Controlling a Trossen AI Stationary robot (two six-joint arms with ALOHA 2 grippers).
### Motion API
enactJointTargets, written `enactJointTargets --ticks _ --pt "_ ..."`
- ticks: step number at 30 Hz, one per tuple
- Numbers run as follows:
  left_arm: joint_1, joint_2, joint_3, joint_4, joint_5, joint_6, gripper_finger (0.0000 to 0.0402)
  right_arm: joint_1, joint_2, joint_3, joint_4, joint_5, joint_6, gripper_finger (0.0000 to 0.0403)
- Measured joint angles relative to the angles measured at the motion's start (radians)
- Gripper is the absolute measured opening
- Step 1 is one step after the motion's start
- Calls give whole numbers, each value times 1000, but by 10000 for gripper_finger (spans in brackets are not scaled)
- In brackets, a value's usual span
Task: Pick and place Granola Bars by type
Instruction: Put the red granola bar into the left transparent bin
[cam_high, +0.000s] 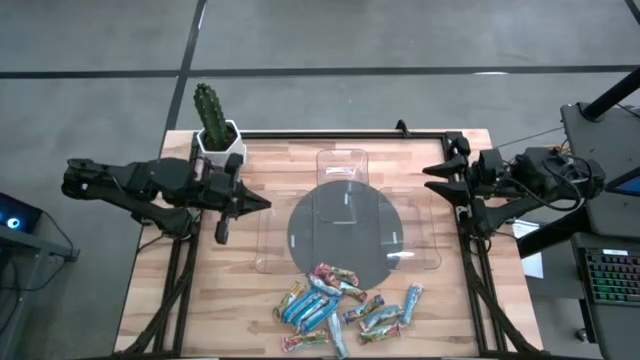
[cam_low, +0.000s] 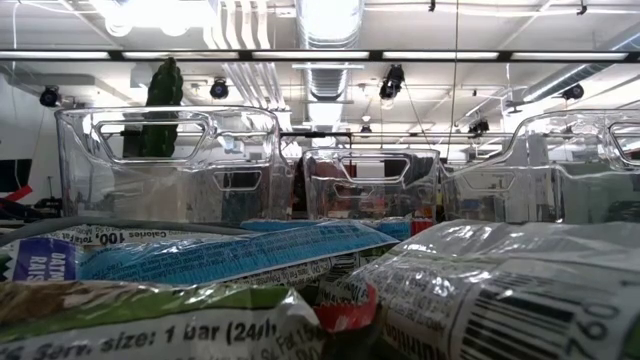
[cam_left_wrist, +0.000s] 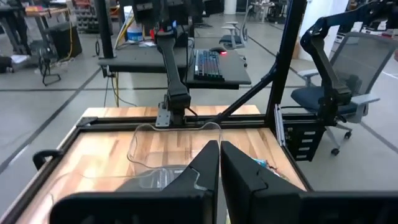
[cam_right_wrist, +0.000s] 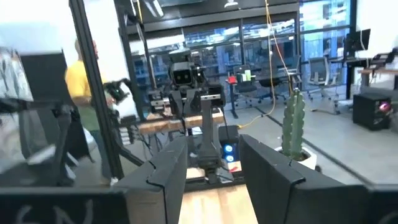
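The granola bars (cam_high: 340, 305) lie in a loose heap near the table's near edge, mostly blue and teal wrappers with a few red-orange and silvery ones. They fill the foreground of the low view (cam_low: 230, 255). My left gripper (cam_high: 262, 203) hovers over the table's left part, pointing right, with its fingers shut (cam_left_wrist: 219, 163) on nothing. My right gripper (cam_high: 428, 178) hovers at the table's right side, pointing left, with its fingers open (cam_right_wrist: 212, 165). Both grippers are well clear of the bars.
Three clear plastic trays stand around a dark round disc (cam_high: 345, 240): one far (cam_high: 342, 165), one left (cam_high: 272, 235), one right (cam_high: 425, 235). A potted cactus (cam_high: 212, 115) stands at the far left corner. A person in yellow (cam_right_wrist: 81, 87) is beyond the table.
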Motion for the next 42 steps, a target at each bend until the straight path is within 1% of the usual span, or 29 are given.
enactJointTargets --ticks 3,7,12,16,20,27,32,37,42 --pt "0 16 -24 30 -6 -20 0 0 -12 16 -41 0 -57 137" --pt "0 45 -45 117 -62 -19 0 0 -34 61 -88 0 -86 135" --pt "0 85 -45 174 -139 -21 0 0 -71 146 -323 0 -163 134" --pt "0 114 -47 207 -152 -22 0 0 -116 174 -481 -1 -141 132" --pt "0 147 -46 218 -152 -22 0 0 -193 136 -496 -3 -91 133" --pt "0 183 -48 227 -155 -22 0 0 -344 21 -496 -8 -99 136" --pt "0 211 -48 227 -155 -22 0 0 -426 -39 -542 -4 -126 135" --pt "0 243 -48 226 -156 -22 0 0 -478 -86 -543 -3 -140 129" --pt "0 268 -48 227 -191 -22 0 0 -496 -106 -542 -1 -148 128"
